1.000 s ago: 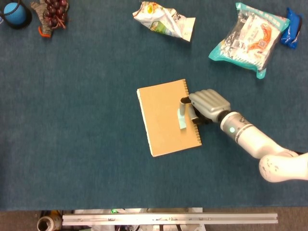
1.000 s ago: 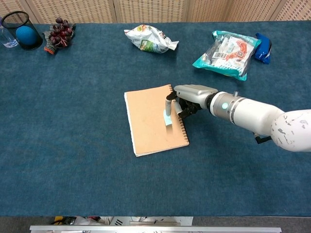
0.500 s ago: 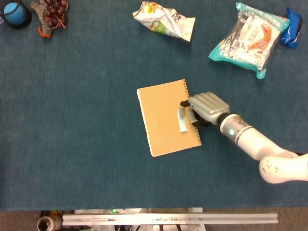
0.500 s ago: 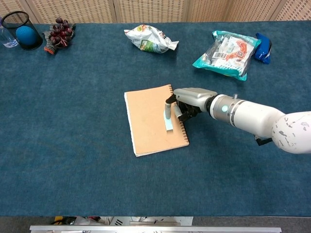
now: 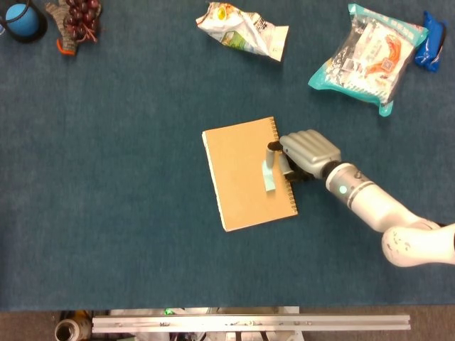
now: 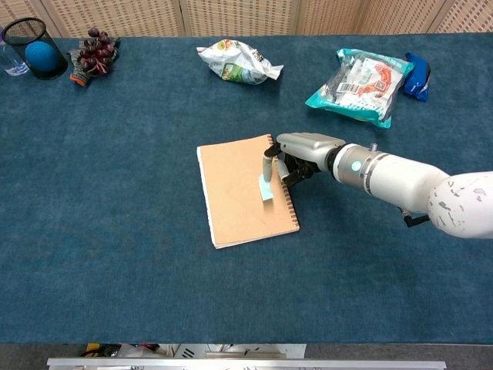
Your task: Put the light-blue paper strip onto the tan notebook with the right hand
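Observation:
The tan spiral notebook [image 5: 245, 174] [image 6: 239, 193] lies flat in the middle of the blue table. My right hand [image 5: 306, 153] [image 6: 306, 150] hovers over the notebook's right, spiral edge with its fingers curled. It touches the upper end of the light-blue paper strip [image 5: 269, 177] [image 6: 266, 187] with one fingertip. The strip hangs down over the right part of the cover, and its lower end is at or just above the cover. My left hand shows in neither view.
A white snack bag [image 5: 242, 30] lies at the back centre. A teal packet [image 5: 370, 53] and a blue item [image 5: 431, 39] are at the back right. At the back left are dark grapes [image 5: 78, 18] and a black cup holding a blue ball [image 5: 23, 20].
The right hand dipped toward the notebook half a second ago, laying the strip lower, then came back up slightly. The strip stays at its fingertip and the notebook has not moved.

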Available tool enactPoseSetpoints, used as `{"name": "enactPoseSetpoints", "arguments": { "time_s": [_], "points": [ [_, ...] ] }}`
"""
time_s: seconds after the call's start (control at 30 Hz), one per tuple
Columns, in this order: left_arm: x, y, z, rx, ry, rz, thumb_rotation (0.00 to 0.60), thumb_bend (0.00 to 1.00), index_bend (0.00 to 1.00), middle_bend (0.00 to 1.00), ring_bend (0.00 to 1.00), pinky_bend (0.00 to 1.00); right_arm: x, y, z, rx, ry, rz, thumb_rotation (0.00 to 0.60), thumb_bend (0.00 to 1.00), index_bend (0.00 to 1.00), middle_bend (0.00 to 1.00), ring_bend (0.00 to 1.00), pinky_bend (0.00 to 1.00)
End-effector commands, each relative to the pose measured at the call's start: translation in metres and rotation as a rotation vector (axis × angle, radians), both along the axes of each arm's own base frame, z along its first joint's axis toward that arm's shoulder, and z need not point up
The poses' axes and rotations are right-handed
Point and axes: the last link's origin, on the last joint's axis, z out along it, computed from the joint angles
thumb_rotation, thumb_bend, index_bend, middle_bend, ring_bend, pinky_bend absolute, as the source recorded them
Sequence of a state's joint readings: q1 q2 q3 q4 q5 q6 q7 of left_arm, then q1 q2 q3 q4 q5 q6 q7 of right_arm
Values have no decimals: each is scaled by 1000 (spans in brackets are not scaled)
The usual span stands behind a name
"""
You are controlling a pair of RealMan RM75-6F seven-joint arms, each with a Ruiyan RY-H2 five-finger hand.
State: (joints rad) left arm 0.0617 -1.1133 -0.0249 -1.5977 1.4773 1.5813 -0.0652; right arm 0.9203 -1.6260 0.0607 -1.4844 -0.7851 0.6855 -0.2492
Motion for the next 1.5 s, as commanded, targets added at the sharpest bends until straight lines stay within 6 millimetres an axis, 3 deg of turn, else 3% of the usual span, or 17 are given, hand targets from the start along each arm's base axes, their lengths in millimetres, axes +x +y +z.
{"name": "enactPoseSetpoints", "arguments": {
  "time_s": [0.03,0.93,1.5],
  "points": [
    [0,0,0,-1,1,1,600,323,15,0,0,0,-1,-1,-1,0,5,-3,600,1000,458,1000,1000,1000],
    [1,-1,2,9,-2,-5,600,324,15,0,0,0,8,-4,-1,-8,-22,2,600,1000,458,1000,1000,1000],
    [-2,-2,4,15,1,5,600,323,15,0,0,0,10,-11,-12,-14,-28,-17,600,1000,458,1000,1000,1000]
  ]
}}
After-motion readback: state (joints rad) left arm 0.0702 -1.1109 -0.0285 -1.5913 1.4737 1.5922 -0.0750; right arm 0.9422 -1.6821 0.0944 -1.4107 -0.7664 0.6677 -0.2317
